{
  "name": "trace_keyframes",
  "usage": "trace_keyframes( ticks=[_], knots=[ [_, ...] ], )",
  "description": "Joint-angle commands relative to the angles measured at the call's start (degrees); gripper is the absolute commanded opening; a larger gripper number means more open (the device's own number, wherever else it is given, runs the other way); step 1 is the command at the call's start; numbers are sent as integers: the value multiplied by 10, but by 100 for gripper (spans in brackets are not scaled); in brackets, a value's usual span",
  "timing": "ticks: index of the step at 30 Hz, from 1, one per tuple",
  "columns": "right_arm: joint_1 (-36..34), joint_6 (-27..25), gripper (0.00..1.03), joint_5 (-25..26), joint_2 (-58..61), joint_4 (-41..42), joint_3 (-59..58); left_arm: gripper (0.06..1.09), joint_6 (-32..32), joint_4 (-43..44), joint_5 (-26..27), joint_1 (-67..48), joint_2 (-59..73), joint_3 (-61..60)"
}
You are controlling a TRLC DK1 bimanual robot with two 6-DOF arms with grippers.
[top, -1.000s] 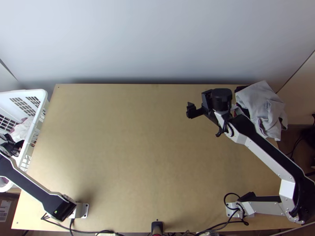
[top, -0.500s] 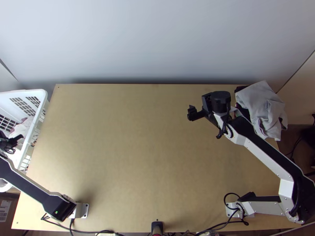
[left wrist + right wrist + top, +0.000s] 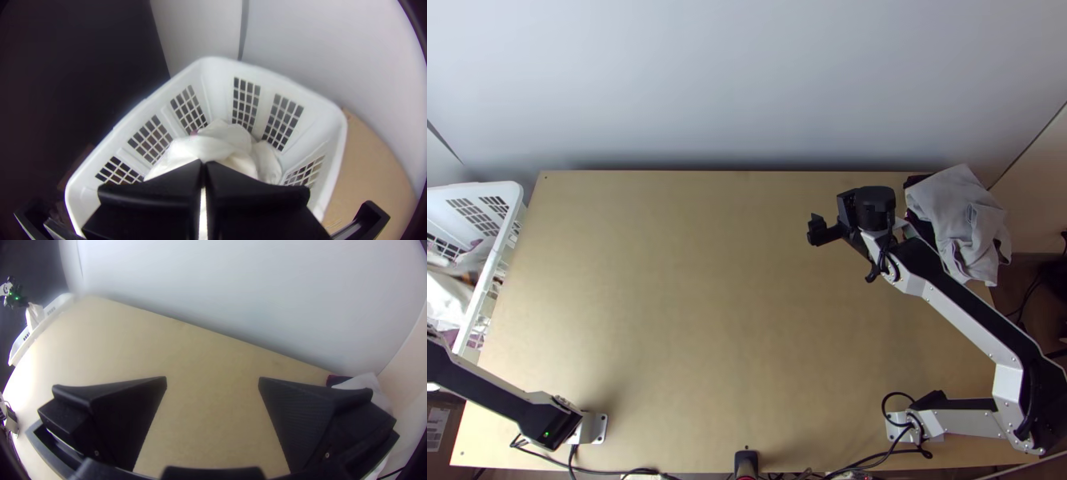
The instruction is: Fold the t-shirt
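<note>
And here's the left gripper (image 3: 203, 164), clamped on white cloth (image 3: 209, 146), bunched, drooping into the basket (image 3: 477, 189) at the desk's (image 3: 707, 280) left edge! Right gripper (image 3: 845, 211), fingers spread wide, hangs over the desk toward its far right corner, where a grey pile (image 3: 955, 208) lies heaped.

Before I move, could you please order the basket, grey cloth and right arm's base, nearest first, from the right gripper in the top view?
From the right gripper:
1. Grey cloth, to its right.
2. Right arm's base, towards the near edge.
3. Basket, far left.
</note>
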Motion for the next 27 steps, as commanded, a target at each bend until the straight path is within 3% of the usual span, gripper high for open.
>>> trace_keyframes(
  ticks=[1, 12, 27],
  knots=[
    [0, 5, 96, 1, -6, 2, 0, 10, -34, -59, 57, -17, -135, 30],
    [1, 22, 96, 1, -36, 14, -54, 10, -85, -195, 133, -125, -291, 71],
    [-41, 53, 96, 11, -104, 77, -161, 9, -186, -305, 128, -466, -393, 185]
  ],
)
